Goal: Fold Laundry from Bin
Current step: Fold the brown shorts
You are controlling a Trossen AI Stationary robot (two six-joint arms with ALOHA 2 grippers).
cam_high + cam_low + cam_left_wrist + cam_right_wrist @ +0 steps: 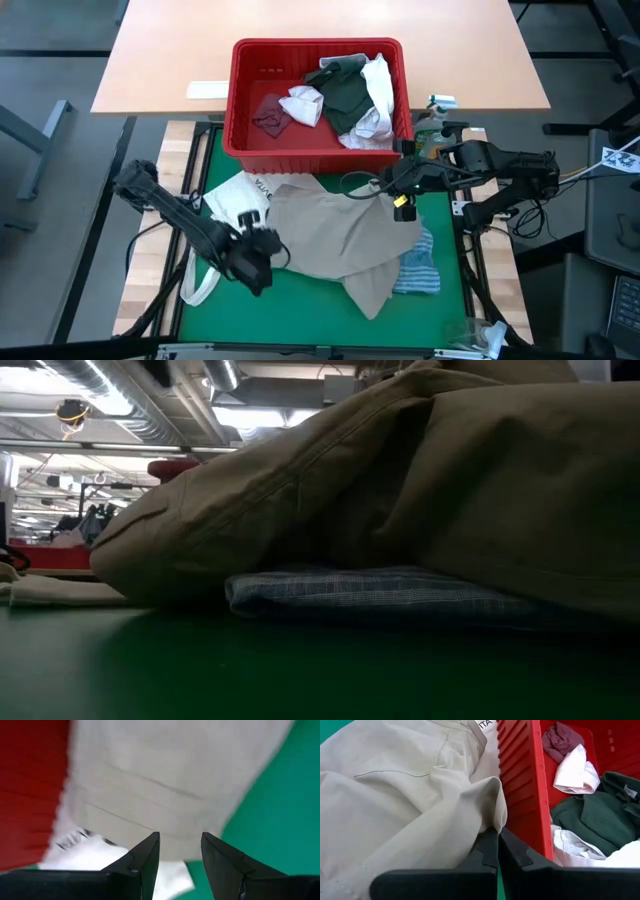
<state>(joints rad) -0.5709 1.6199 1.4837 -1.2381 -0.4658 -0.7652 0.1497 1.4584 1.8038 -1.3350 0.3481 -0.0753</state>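
A pair of tan pants (pixel 330 235) lies spread on the green mat, over a blue-striped cloth (pixel 418 270) at the right and a white tote bag (pixel 235 200) at the left. The red bin (pixel 240 100) stands at the far side and holds a dark green top (pixel 345 95), white pieces (pixel 302 105) and a maroon piece (pixel 270 110). My right gripper (pixel 388 188) is shut on the pants just in front of the bin's near wall (pixel 520 780). My left gripper (pixel 180 847) hovers open above the pants' left edge (pixel 165 785), with the tote's lettering (pixel 75 837) beside it. My right gripper pinches a bunched fold of the tan pants' far edge (pixel 489 817) between its two shut fingers, next to the bin's near wall. The fingers slant downward from the table's right side. In the low view the pants rise toward the hold while their remainder lies on the mat and the blue-striped cloth (pixel 380 595).
The bin fills the far middle of the mat, close to my right gripper. A tan tabletop (pixel 160 60) lies beyond it. Bare green mat (pixel 300 320) shows along the near edge. The tote's straps (pixel 195 285) trail off the mat's left side.
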